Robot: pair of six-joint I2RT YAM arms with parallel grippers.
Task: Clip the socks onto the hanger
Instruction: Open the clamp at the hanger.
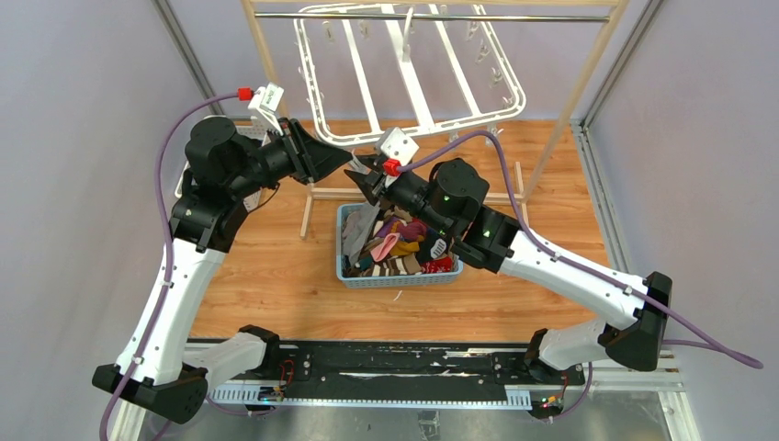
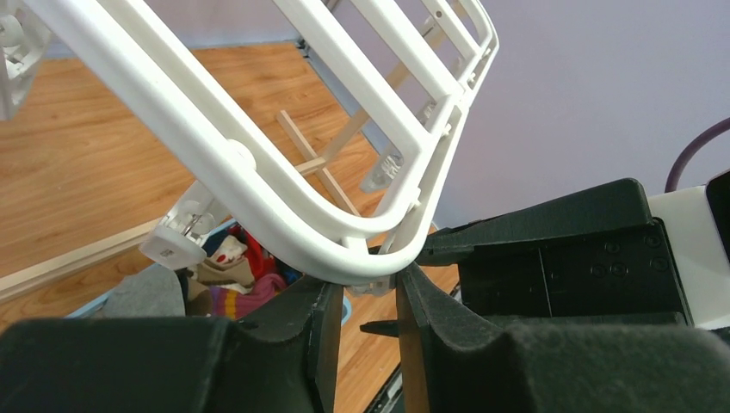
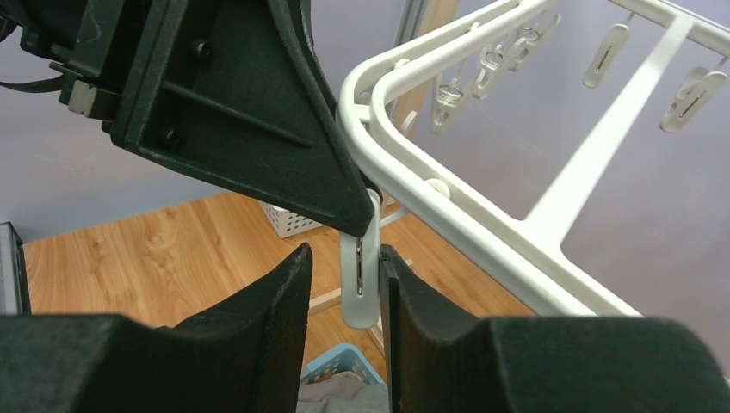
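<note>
The white hanger [image 1: 441,129] hangs from the rail at the back, its clips dangling. My left gripper [image 1: 347,168] is at its near left corner. In the left wrist view its fingers [image 2: 331,297] close under the hanger's curved corner [image 2: 258,181], on the top of a clip. My right gripper [image 1: 360,181] sits just below, open. In the right wrist view [image 3: 344,254] it straddles that dangling clip [image 3: 360,301], which touches the right pad and stands clear of the left one. The socks [image 1: 400,243] lie heaped in a blue basket [image 1: 354,271], also seen below the left fingers [image 2: 232,275]. Neither gripper holds a sock.
The wooden rack's posts [image 1: 262,46] and metal rail [image 1: 432,16] stand behind the hanger, with its wooden foot bars [image 1: 317,193] on the floor beside the basket. A small white basket [image 3: 288,219] sits on the wood floor beyond the left gripper. Grey walls close in both sides.
</note>
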